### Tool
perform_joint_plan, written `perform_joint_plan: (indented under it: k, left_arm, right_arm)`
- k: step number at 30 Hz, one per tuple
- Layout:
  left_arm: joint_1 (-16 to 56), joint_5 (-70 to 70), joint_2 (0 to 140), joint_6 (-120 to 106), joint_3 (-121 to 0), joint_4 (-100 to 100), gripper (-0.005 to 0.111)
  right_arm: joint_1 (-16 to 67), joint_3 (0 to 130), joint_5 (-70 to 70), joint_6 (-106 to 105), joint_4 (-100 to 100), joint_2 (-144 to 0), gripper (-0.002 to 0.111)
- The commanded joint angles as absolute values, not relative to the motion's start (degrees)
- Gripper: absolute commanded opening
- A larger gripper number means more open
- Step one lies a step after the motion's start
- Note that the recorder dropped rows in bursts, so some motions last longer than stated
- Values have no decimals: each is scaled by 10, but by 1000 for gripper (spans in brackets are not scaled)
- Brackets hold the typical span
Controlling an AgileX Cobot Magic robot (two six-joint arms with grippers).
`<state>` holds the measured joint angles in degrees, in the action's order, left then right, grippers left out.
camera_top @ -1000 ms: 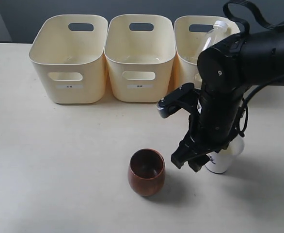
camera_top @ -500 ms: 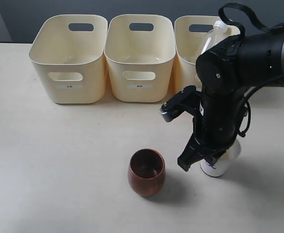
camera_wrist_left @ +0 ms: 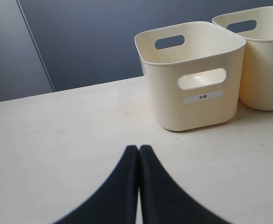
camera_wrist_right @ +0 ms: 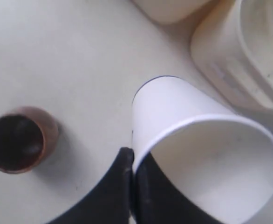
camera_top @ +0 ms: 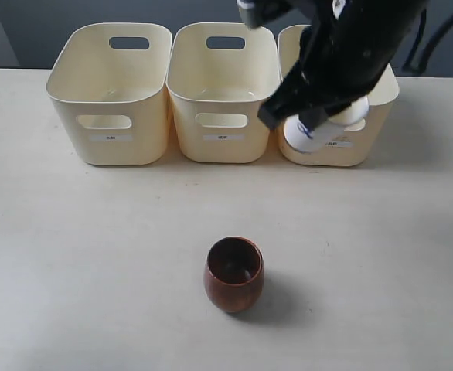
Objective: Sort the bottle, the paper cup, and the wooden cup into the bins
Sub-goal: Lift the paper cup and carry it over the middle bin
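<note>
Paper cup (camera_top: 316,128) hangs in the air, tilted, in front of the right-hand bin (camera_top: 370,133) near the far edge of the tabletop (camera_top: 95,255). The right gripper (camera_wrist_right: 131,161) has its jaws clamped on one side of the cup's thin wall at the rim.

That is a slight hold on a soft wall, so the carry should be slow and level. A quick swing could let the cup pivot or slip out. The cup should be brought fully over the chosen bin's opening, clear of the rim, and lowered inside before the jaws part.

The left bin (camera_wrist_left: 192,79) carries a label that seems to read wooden cup. I judge the middle bin (camera_top: 223,100) the likelier target, though its label is too small to read.

The cup is white and tapered, with a small blue mark low on its side, and its open mouth faces the right wrist camera.

The wooden cup (camera_top: 233,274) stands upright, well apart from the bins, toward the middle of the near edge. The bottle does not show, as the arm hides much of the right-hand bin.

The left gripper (camera_wrist_left: 138,150) is empty, its jaws pressed together above bare tabletop.
</note>
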<state>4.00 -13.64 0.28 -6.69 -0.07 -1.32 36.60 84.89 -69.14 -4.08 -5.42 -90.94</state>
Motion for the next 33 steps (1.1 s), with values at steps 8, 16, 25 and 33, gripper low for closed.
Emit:
perform_joint_plan:
  k: [8, 16, 25, 33]
  left_arm:
    - [42, -137, 0, -66, 0, -11, 0]
    - [42, -137, 0, -66, 0, -11, 0]
    - [42, -137, 0, -66, 0, -11, 0]
    - [42, -137, 0, -66, 0, -11, 0]
  right_arm:
    - [366, 1017, -687, -91, -62, -983, -1]
    - [366, 1134, -671, -110, -143, -1132, -1]
    - [342, 1266, -654, -170, -104, -1251, -1]
    - [297, 1317, -655, -272, -15, -1320, -1]
